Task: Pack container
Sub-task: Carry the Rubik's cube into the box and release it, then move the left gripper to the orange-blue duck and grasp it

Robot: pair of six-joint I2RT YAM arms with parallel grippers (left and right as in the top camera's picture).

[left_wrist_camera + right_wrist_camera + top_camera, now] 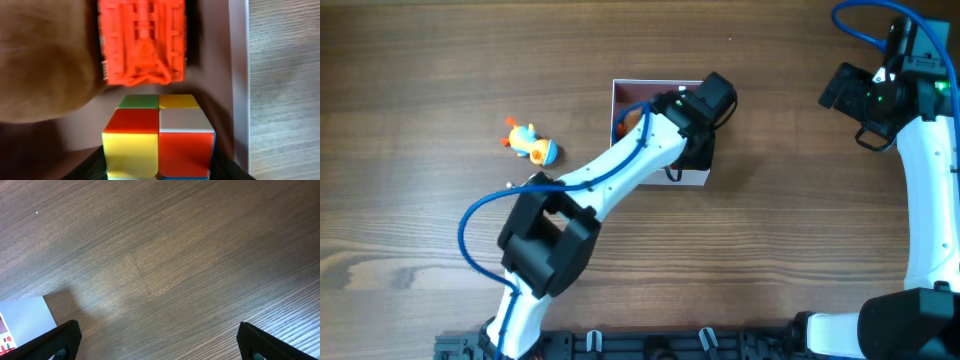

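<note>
The container (660,85) is a square shallow box with white walls and a pink inside, at the table's middle back. My left gripper (692,150) hangs over its right half and is shut on a multicoloured cube (159,142), held just above the pink floor. An orange plastic toy (142,40) lies inside the container beyond the cube; it also shows in the overhead view (632,120). The container's white right wall (239,75) runs beside the cube. My right gripper (160,345) is open and empty over bare wood at the far right (848,95).
A small orange, yellow and blue toy (530,143) lies on the wooden table left of the container. A blurred brown mass (45,65) fills the left of the left wrist view. A white corner of the container (25,322) shows in the right wrist view.
</note>
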